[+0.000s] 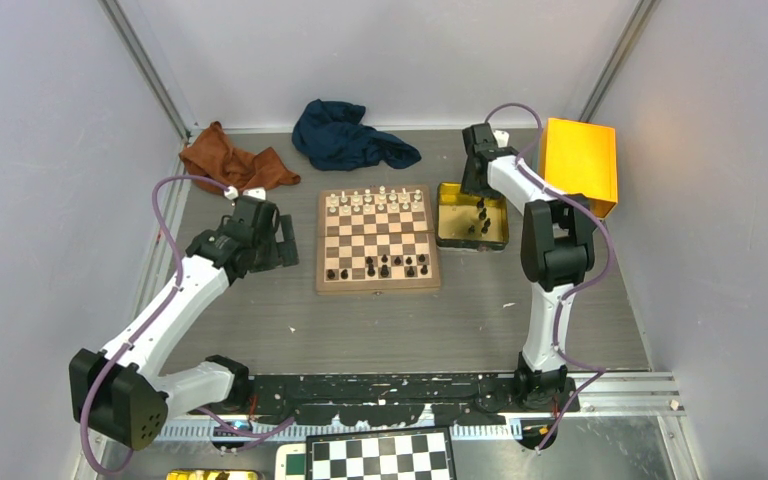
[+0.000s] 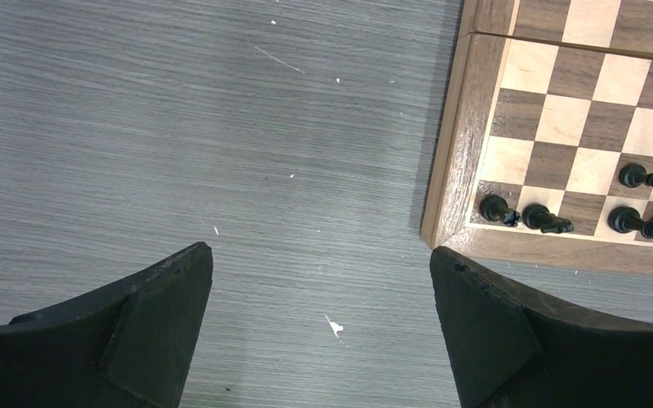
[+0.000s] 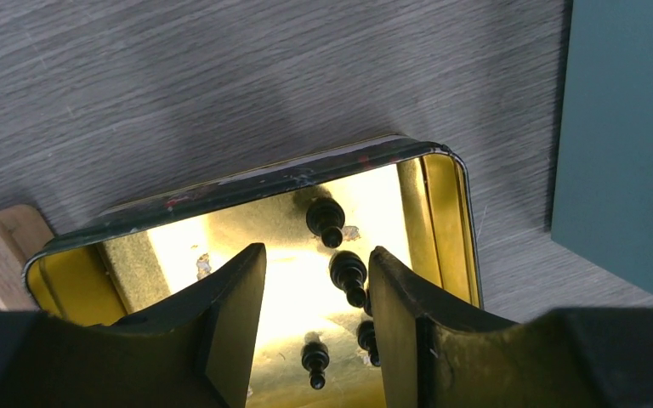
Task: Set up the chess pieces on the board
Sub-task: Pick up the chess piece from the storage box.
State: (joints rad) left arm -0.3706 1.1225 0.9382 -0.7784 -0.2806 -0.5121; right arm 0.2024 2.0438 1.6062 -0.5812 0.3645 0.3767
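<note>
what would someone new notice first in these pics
The wooden chessboard in the centre stands out, with white pieces lined along its far edge and black pieces only partly filling the near rows. Just right of it sits a gold tin tray with a few more of them lying inside, the right fingers closing above. A bright yellow box stands at the far right.

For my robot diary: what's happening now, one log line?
right claw: closing over tin | left claw: open beside board | pieces: some in tin
</note>
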